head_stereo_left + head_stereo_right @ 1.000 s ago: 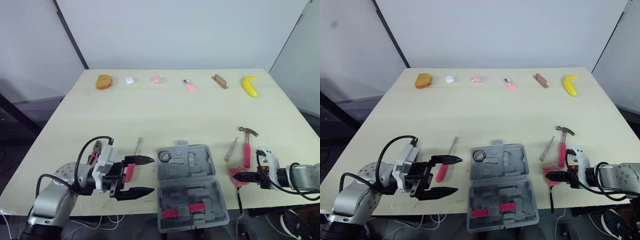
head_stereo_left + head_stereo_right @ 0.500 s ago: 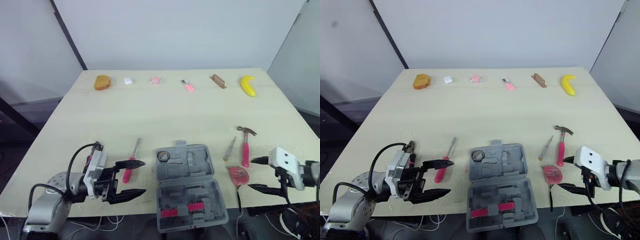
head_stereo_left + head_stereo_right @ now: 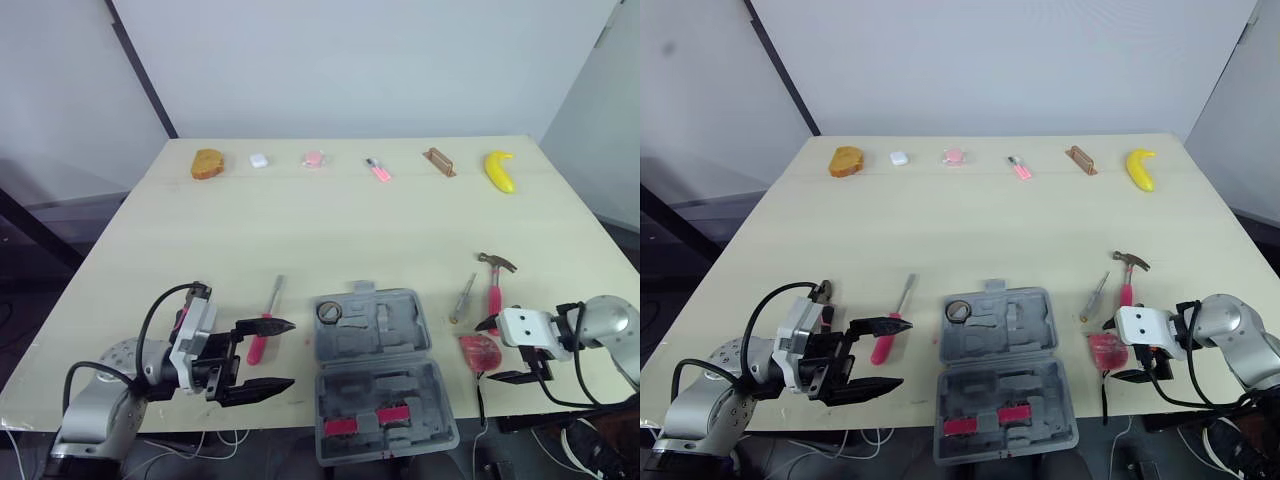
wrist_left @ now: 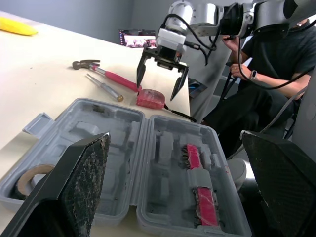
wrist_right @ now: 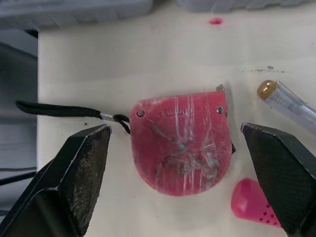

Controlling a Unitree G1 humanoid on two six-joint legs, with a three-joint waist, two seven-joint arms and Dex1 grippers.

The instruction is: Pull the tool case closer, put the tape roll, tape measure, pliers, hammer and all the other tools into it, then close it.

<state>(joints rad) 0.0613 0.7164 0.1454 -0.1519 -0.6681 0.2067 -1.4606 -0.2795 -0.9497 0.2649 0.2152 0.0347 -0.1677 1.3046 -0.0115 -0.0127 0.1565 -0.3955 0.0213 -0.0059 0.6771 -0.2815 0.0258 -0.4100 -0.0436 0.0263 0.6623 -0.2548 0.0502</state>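
Tool case (image 3: 383, 375) lies open at the near middle of the desk (image 3: 330, 220), with the tape roll (image 3: 330, 312) in its far left corner. Just right of it lies the red tape measure (image 5: 181, 142); the right pincer (image 3: 492, 351) is spread around it without touching. The left pincer (image 3: 288, 353), also spread and empty, is left of the case.

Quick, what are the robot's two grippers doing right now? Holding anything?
Left gripper: open, holding nothing.
Right gripper: open, over the tape measure, holding nothing.
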